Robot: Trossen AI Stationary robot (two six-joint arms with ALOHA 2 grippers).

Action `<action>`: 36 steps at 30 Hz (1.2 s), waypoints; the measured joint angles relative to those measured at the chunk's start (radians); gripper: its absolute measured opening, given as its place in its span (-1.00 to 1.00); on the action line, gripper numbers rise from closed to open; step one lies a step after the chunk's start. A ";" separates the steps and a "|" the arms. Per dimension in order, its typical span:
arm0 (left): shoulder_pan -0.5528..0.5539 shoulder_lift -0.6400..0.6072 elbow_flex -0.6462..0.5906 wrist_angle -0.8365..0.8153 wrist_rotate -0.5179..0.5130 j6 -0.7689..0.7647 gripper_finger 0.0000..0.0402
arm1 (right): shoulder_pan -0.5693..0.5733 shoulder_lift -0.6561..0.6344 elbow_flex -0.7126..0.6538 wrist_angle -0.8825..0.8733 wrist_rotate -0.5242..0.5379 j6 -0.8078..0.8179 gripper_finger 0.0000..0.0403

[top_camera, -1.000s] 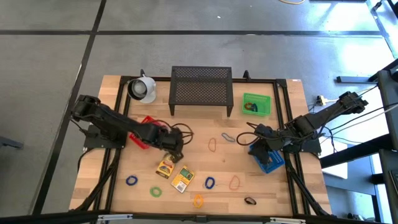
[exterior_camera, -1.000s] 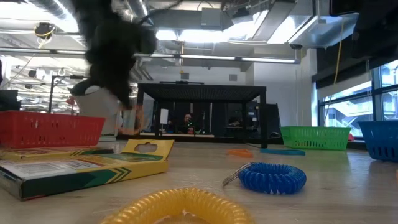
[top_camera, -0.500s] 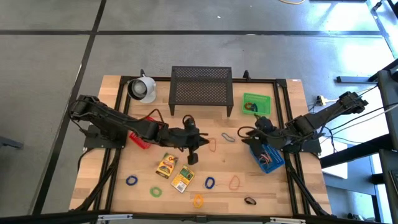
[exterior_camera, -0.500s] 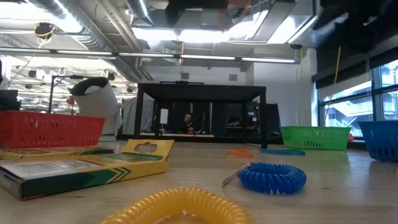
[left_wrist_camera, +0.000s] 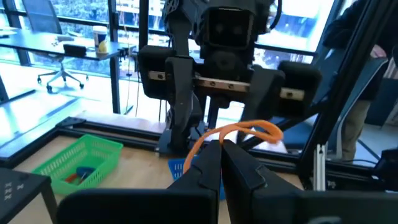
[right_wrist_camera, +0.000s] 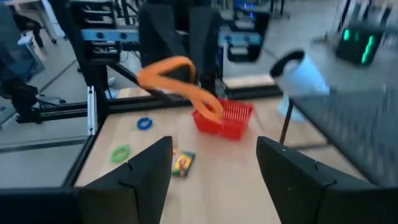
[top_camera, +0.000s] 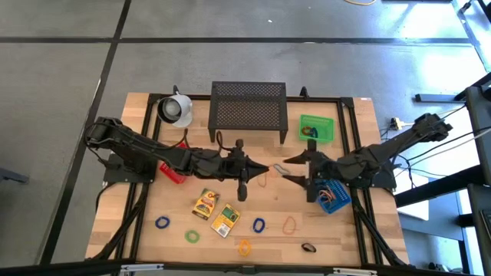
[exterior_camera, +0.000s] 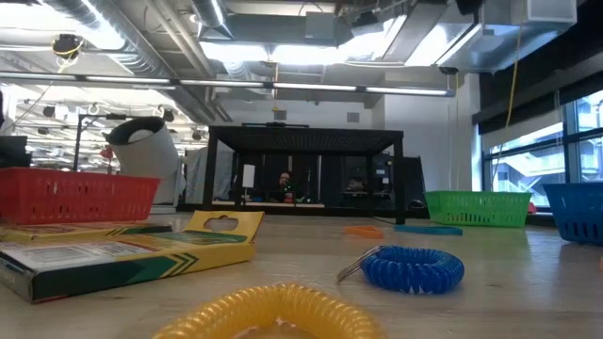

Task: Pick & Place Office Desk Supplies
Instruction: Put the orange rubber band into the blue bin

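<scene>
Your left gripper [left_wrist_camera: 221, 155] pinches the orange loop [left_wrist_camera: 239, 132] aloft mid-worktop, jaws shut; your right gripper [right_wrist_camera: 211, 168] faces it, jaws wide and empty (likely a handover toward its side's bins).

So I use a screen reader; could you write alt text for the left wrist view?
The left gripper is shut on an orange loop and holds it up toward the right gripper, which faces it with fingers open. A green bin sits on the table beyond.
</scene>
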 joint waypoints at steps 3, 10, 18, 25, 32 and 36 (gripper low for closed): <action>0.002 0.000 0.000 0.003 0.008 0.000 -0.98 | -0.001 0.023 0.000 0.067 0.018 -0.088 0.17; 0.011 0.000 0.000 0.007 0.038 0.006 -0.98 | -0.028 0.071 0.000 0.209 0.042 -0.210 0.17; 0.054 0.000 0.000 0.022 0.100 0.022 -0.98 | -0.067 0.133 0.000 0.278 -0.003 -0.217 0.17; 0.067 0.000 0.000 0.022 0.118 0.030 -0.98 | -0.073 0.152 0.000 0.307 -0.011 -0.213 0.17; 0.071 0.000 0.000 0.022 0.128 0.042 -0.98 | -0.073 0.152 0.000 0.307 0.017 -0.185 0.15; 0.072 0.000 0.000 0.031 0.132 0.063 -0.98 | -0.084 0.152 0.000 0.304 0.012 -0.132 0.04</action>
